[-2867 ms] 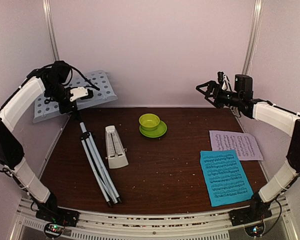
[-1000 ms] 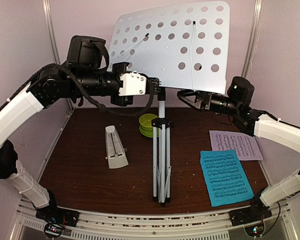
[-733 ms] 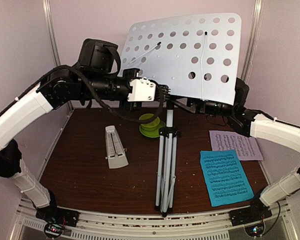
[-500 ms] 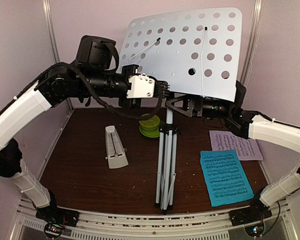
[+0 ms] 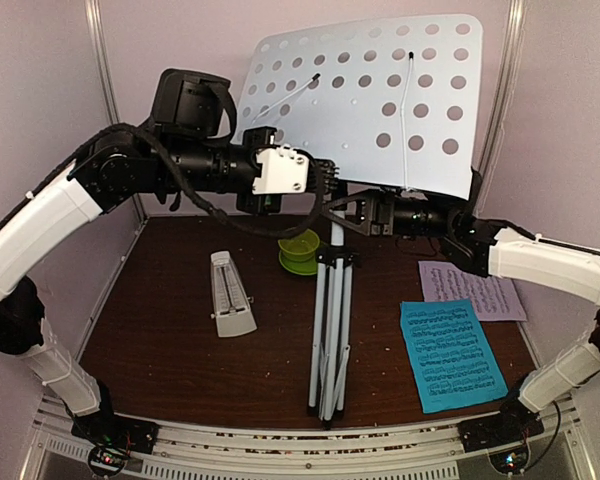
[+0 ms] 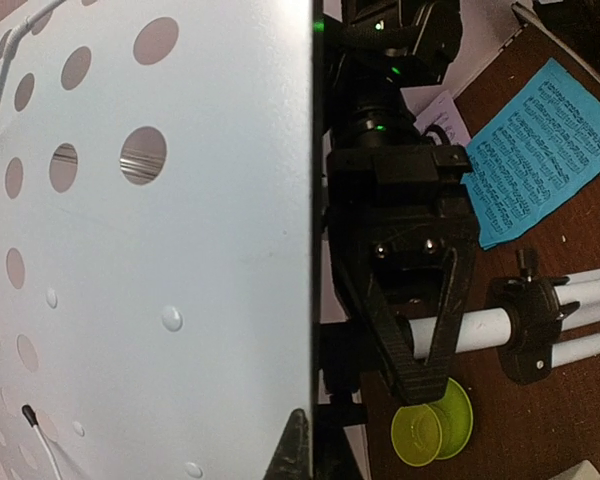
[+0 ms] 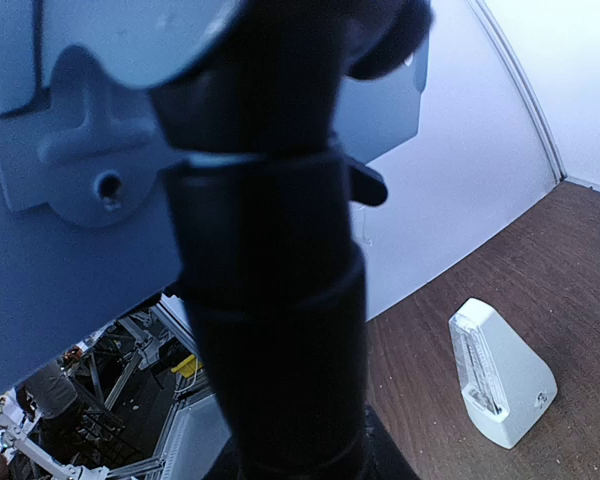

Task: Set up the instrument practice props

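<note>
Tripod legs (image 5: pixel 327 340) folded, the music stand (image 5: pixel 380 100) now stands upright on the counter (image 5: pixel 160 330), raised from flat. Left end effector (image 5: pixel 328 178) pinches the lower edge of its plate; right end effector (image 5: pixel 332 208) has narrowed around the shaft, grip uncertain. Legs need spreading.

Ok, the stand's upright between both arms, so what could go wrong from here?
1. The music stand has its tripod legs folded together, so it would likely topple if both grippers let go.
2. The green bowl sits close to the stand; spreading the legs could knock it or the metronome.
</note>
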Robot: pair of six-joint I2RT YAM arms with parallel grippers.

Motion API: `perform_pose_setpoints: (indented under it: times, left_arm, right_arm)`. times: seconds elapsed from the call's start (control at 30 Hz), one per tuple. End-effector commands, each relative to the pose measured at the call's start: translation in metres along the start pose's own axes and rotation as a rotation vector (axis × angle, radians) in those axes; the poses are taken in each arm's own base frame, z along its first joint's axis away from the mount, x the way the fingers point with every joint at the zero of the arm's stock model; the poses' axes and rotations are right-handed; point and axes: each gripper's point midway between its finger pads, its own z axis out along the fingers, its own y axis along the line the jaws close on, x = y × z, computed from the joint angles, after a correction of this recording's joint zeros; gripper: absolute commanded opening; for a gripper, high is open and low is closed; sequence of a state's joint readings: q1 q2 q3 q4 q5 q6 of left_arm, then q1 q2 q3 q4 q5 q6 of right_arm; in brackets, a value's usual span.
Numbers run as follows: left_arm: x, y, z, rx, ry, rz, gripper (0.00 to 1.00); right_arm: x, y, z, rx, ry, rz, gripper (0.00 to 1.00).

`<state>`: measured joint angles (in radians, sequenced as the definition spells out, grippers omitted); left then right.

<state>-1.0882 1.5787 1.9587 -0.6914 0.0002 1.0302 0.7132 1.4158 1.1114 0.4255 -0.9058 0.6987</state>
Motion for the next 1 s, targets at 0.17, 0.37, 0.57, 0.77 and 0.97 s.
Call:
perform_pose_setpoints:
  times: [0.17, 0.37, 0.57, 0.77, 0.97]
  left_arm:
    - [-0.046, 0.122, -0.072, -0.497, -0.172, -0.001, 0.11]
    - [-0.029, 0.114, -0.078, -0.524, -0.113, -0.038, 0.43]
    - [-0.003, 0.118, -0.091, -0.606, -0.017, -0.162, 0.79]
    - [0.039, 0.11, -0.099, -0.696, 0.094, -0.394, 0.97]
    - [0.089, 0.086, -0.1, -0.742, 0.238, -0.656, 0.98]
  right_arm:
    - [-0.029, 0.018, 0.001, -0.008, -0.06, -0.057, 0.0]
    - [-0.076, 0.039, -0.012, -0.024, -0.188, -0.107, 0.0]
    - [-0.129, 0.05, -0.043, 0.006, -0.345, -0.166, 0.0]
    - [-0.164, 0.059, -0.073, 0.081, -0.433, -0.261, 0.0]
    - [-0.185, 0.07, -0.1, 0.135, -0.504, -0.33, 0.0]
